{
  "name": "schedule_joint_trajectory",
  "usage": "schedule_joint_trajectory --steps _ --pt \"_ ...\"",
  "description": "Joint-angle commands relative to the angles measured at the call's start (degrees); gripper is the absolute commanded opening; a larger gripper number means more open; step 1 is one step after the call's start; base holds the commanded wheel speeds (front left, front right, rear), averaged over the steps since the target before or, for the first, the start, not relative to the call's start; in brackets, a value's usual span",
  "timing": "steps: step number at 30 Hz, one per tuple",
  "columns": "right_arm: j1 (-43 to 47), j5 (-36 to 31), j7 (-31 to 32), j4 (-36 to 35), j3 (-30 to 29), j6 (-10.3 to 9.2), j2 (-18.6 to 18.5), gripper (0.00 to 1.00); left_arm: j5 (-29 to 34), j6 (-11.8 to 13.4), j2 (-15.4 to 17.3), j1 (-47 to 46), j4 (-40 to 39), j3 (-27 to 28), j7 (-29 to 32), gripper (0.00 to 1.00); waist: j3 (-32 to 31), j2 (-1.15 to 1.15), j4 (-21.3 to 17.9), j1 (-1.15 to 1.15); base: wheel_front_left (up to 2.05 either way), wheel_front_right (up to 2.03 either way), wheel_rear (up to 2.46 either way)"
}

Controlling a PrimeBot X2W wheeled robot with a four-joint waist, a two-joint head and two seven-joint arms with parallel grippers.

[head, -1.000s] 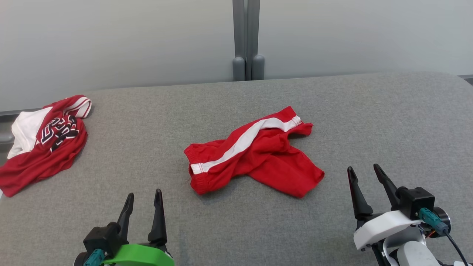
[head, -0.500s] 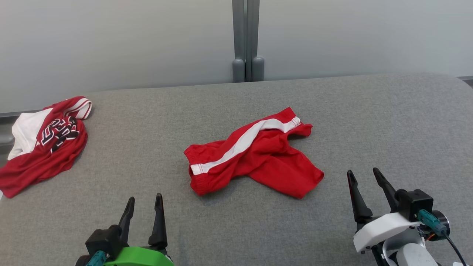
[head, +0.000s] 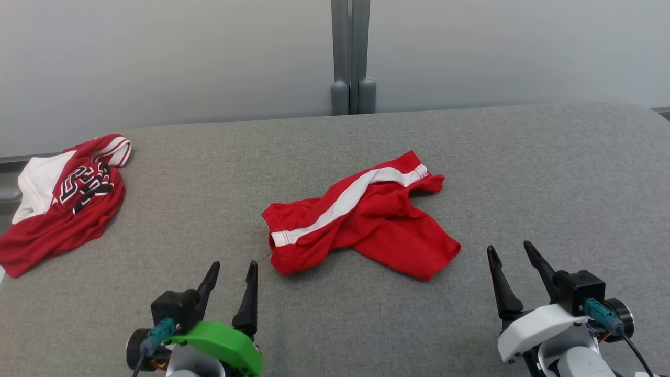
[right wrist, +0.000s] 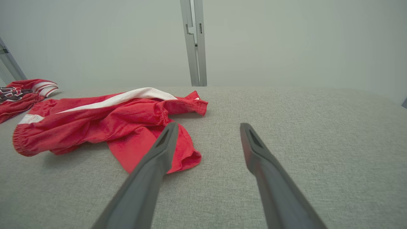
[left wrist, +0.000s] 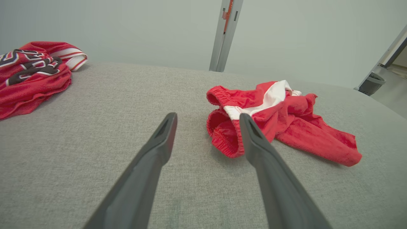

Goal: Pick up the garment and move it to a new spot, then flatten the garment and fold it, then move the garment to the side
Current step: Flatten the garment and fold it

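crumpled red shorts (head: 361, 214), white side stripe

The left claw (head: 234, 264) wears green, the right claw (head: 509, 246) white, both dark-fingered.

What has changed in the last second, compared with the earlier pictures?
The left gripper moved forward and to the right, toward the red shorts. Nothing was gripped or released; both grippers are open. The right gripper barely shifted. The shorts and the jersey lie as before.

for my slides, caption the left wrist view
Open left claw facing crumpled red shorts on the grey surface.
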Motion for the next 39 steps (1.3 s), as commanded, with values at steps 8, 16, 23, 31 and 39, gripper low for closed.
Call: schedule_joint_trajectory --steps 8,16,23,31,39 --pt "-1.9 -0.5 -0.1 0.8 2.4 -0.08 -0.2 1.00 -13.3 -1.4 0.7 -10.3 4.3 -5.2 12.9 1.00 3.0 0.00 -1.4 0.00 0.00 0.00 0.00" --pt "-4.1 -1.7 -0.1 0.6 2.2 -0.08 -0.2 1.00 -21.7 -1.4 3.4 -16.2 8.1 -8.8 16.9 1.00 7.4 0.00 -3.5 0.00 0.00 0.00 0.00" --pt "-5.2 -2.1 -0.1 0.3 1.6 -0.08 -0.2 1.00 -26.5 -1.4 4.0 -19.2 9.9 -10.6 16.1 1.00 9.1 0.00 -4.2 0.00 0.00 0.00 0.00" --pt "-6.8 -2.5 -0.1 0.5 1.3 -0.08 -0.2 1.00 -29.4 -1.4 5.1 -21.9 10.7 -13.2 14.3 0.27 10.0 0.00 -4.1 0.00 0.00 0.00 0.00" --pt "-17.9 -8.3 3.0 3.8 2.3 -0.08 -0.8 1.00 -29.9 -1.4 5.3 -24.2 10.2 -15.1 10.5 0.00 12.3 0.00 -2.3 0.00 0.00 0.00 0.00"
